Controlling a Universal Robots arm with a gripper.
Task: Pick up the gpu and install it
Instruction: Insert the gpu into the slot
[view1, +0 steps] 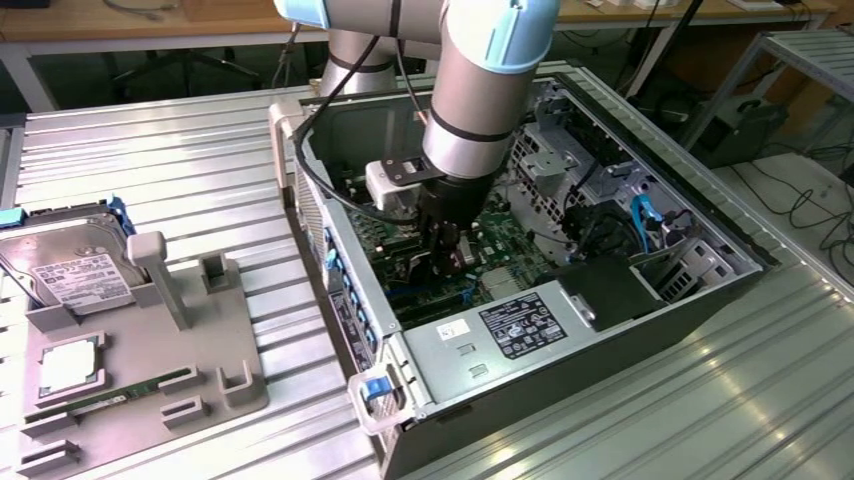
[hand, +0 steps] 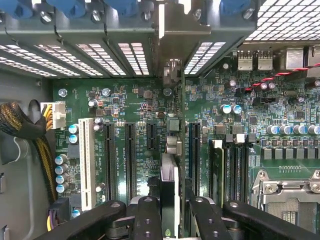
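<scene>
The gpu (hand: 169, 182) shows edge-on in the wrist view as a thin dark card with a pale strip. It stands upright between the black fingers (hand: 147, 215), and my gripper (hand: 172, 212) is shut on it. The card is just over the green motherboard (hand: 140, 107), between the long black expansion slots (hand: 130, 160), and its far end lines up with the metal bracket piece (hand: 172, 30) at the case's rear slot openings. In the exterior view my gripper (view1: 447, 262) reaches straight down into the open computer case (view1: 534, 360), with the gpu (view1: 462, 258) a dark sliver under it.
A grey fixture tray (view1: 200, 340) at the exterior view's left carries a silver hard drive (view1: 67, 265), a processor (view1: 67, 365) and a green memory stick (view1: 114, 395). Inside the case are the labelled power supply (view1: 514, 325), a braided cable bundle (hand: 22, 127) and memory slots (hand: 235, 165).
</scene>
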